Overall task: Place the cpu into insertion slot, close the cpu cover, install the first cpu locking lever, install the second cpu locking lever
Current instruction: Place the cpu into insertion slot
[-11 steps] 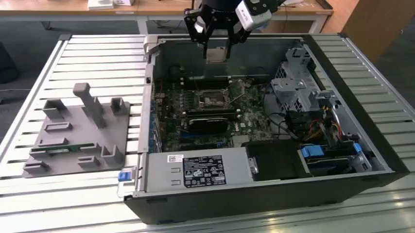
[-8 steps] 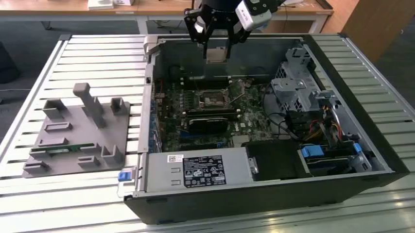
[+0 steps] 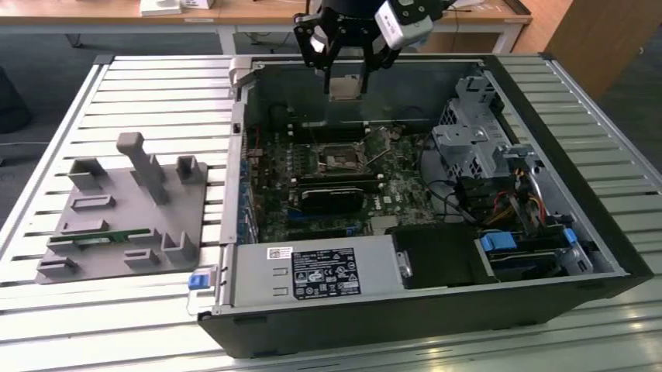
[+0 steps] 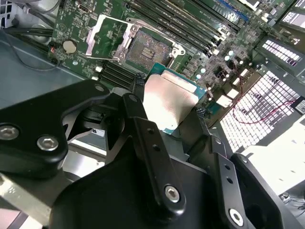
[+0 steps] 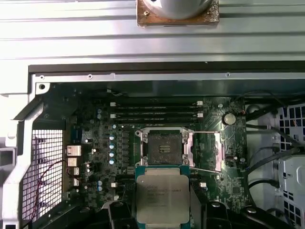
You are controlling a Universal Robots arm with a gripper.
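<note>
One quick question from me (A): where's the cpu [image 5: 162, 198] sitting right now?

B: Not sitting anywhere, lol. The gripper [image 3: 345, 84] is clamped on it, with a black finger [image 4: 143, 124] pressing on each of two opposite edges. The silvery top shows in both wrist views. It hangs in the air high over the motherboard of the open computer case [image 3: 435, 314], roughly above the insertion slot.

A: And the insertion slot [image 5: 163, 147]?

B: Bare. You can see the dark contact square with its metal rim, out on the green motherboard [image 3: 310, 170] toward the middle of the case. The cpu isn't touching the slot or the board. The exterior view shows it held well above both.

A: cpu cover [image 5: 218, 149]?

B: Swung open off the slot and over to one side of it, green board showing through its window.

A: Anything else around?

B: The case rests on a slatted metal table [image 3: 155, 77]. There's a grey fixture block [image 3: 124, 209] toward the table's edge at the exterior view's left, just beside the case.
</note>
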